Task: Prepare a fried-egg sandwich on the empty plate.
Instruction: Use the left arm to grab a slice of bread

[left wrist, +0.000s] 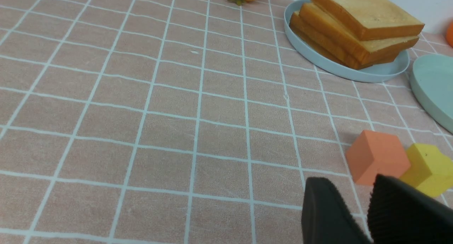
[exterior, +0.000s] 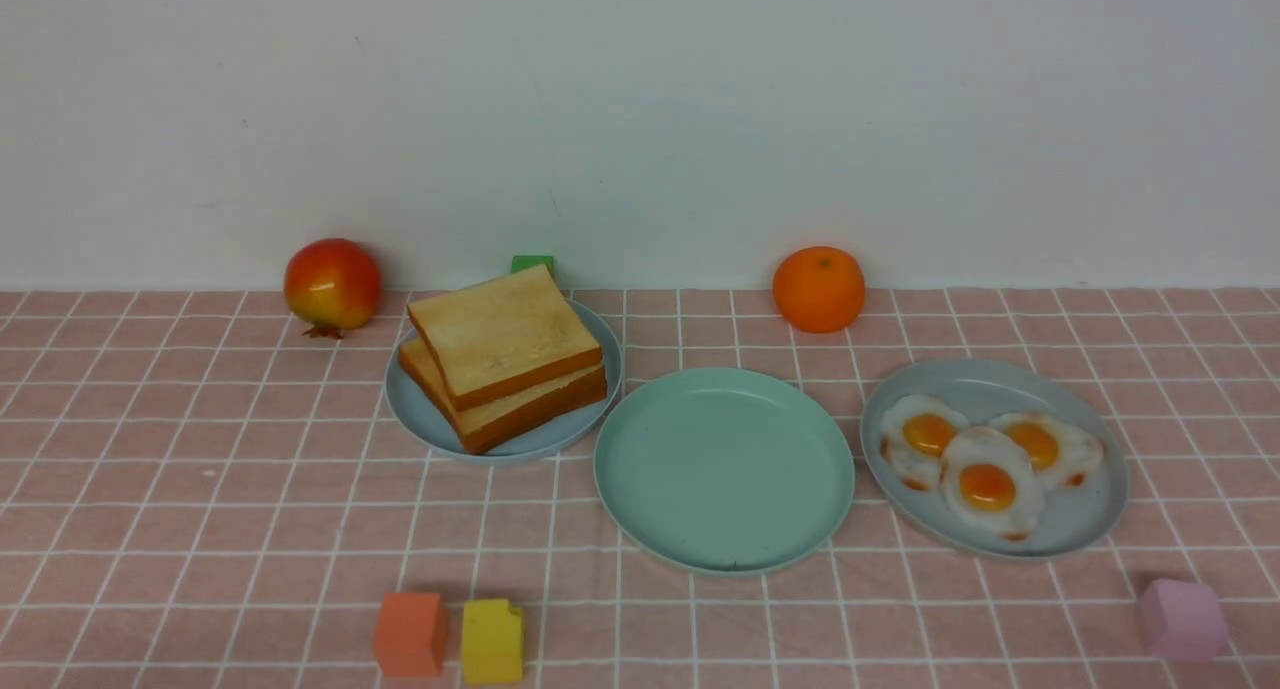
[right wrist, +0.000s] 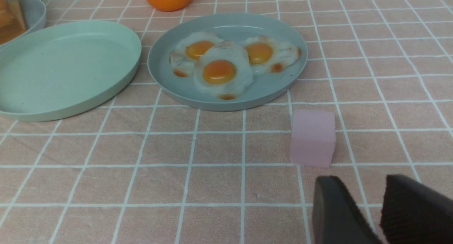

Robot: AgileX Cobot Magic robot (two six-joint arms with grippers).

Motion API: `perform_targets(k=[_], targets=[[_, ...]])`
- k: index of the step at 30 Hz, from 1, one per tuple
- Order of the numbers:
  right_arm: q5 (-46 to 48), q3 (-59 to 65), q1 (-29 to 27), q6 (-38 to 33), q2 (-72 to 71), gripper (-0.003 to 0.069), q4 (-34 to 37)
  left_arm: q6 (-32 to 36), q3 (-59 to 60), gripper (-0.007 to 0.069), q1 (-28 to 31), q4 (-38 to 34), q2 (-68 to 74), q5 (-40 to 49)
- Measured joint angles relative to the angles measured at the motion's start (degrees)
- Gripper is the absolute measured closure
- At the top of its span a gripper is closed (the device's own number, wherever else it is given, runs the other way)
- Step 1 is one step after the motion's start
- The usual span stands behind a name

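Field notes, remote station.

The mint-green plate sits at the centre of the pink checked tablecloth, its surface bare. It lies between two pale blue-grey plates.

The left blue-grey plate carries the stack of toast slices, with golden tops and orange-brown crusts. The top slice is turned slightly askew on those beneath. This plate's rim lies just beside the mint-green plate's rim; I cannot tell whether they touch.

The right blue-grey plate holds three fried eggs with white edges and orange yolks. They overlap one another, and the nearest egg lies on top of the other two.

Along the wall, a red-and-yellow pomegranate sits left of the toast. A green block peeks out from behind the stack. An orange sits behind the gap between the mint-green plate and the egg plate.

On the near edge, an orange cube and a yellow block sit side by side at the left. A pink cube sits at the right.

The left gripper hangs low over the cloth just short of the orange cube. Its dark fingers are parted by a narrow gap with nothing between them.

The right gripper hangs just short of the pink cube, with the egg plate beyond. Its fingers are likewise apart and hold nothing.
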Motion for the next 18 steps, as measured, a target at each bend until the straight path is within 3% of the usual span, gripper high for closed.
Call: perform_targets(k=[5, 7, 9, 10, 12, 18], targets=[[0.00, 0.00, 0.00, 0.00, 0.00, 0.0417, 0.00, -0.08, 0.00, 0.0384, 0.00, -0.14, 0.00, -0.43], [0.00, 0.00, 0.00, 0.00, 0.00, 0.0417, 0.00, -1.88, 0.13, 0.0384, 0.00, -3.29, 0.00, -1.65], [0.00, 0.00, 0.00, 0.00, 0.00, 0.0417, 0.00, -8.57, 0.43, 0.0384, 0.00, -14.24, 0.00, -5.46], [0.00, 0.00, 0.00, 0.00, 0.00, 0.0417, 0.00, -8.57, 0.43, 0.0384, 0.00, -15.21, 0.00, -5.86], [0.00, 0.00, 0.00, 0.00, 0.00, 0.0417, 0.00, -14.26, 0.43, 0.0384, 0.00, -27.65, 0.00, -10.94], [0.00, 0.00, 0.00, 0.00, 0.00, 0.0417, 0.00, -16.06, -0.06, 0.0432, -0.13, -37.83, 0.00, -17.94]])
